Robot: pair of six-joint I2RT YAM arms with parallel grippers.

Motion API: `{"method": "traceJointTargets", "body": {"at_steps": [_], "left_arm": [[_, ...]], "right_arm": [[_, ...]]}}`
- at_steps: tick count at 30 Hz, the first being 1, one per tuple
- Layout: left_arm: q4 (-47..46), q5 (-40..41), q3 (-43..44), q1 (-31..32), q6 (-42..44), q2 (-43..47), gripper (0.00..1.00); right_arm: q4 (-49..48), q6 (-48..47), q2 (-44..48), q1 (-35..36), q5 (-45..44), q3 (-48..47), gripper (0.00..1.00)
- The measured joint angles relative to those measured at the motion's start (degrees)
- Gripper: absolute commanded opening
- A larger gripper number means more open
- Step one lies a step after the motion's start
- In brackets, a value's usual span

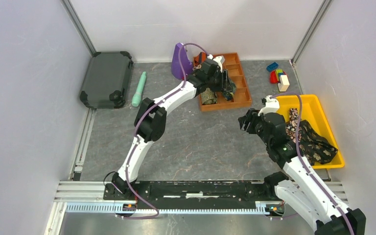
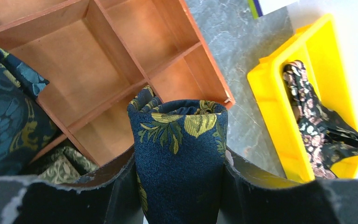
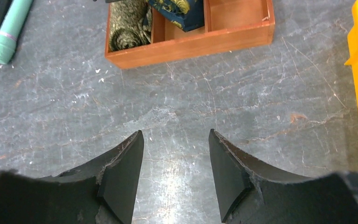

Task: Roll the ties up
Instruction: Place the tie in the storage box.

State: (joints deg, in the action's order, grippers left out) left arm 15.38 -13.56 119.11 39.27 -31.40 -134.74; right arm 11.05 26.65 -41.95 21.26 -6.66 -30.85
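Left wrist cam shows what the top view hides: left claw clamped on a rolled navy tie above the tray; right claw gapes empty near the tray.

lab test cell: white panels, aluminium rail

Plain pale walls close in the left, back and right; metal posts stand in the upper corners. The counter is dark grey, marble-veined, with an aluminium rail along the bottom.
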Motion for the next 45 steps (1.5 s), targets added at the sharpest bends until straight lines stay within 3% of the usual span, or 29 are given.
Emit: {"method": "traceJointTargets", "body": {"at_steps": [4,13,27,39,42,45], "left_arm": [[2.9,1.1,4.9,0.2,1.1,-5.2,0.34],[6.1,5.0,5.9,1.2,4.7,-7.1,0.34],[11.9,18.6,12.7,5.8,13.3,-9.9,0.34],[14.8,26.8,14.2,6.9,15.1,-12.2,0.34],[14.8,26.6,14.2,6.9,15.1,-12.2,0.38],[14.8,26.4,14.2,6.9,15.2,-12.2,0.54]], "right_arm": [[1.0,-0.3,0.0,0.0,-0.1,0.9,0.6],[1.1,-1.2,0.7,0.0,-0.9,1.0,0.59],[1.1,-1.3,0.7,0.0,-1.0,2.0,0.58],[1.0,-1.2,0.7,0.0,-0.8,2.4,0.58],[0.9,-1.2,0.7,0.0,-0.7,2.5,0.58],[0.6,-1.2,0.6,0.0,-0.3,2.5,0.58]]}}
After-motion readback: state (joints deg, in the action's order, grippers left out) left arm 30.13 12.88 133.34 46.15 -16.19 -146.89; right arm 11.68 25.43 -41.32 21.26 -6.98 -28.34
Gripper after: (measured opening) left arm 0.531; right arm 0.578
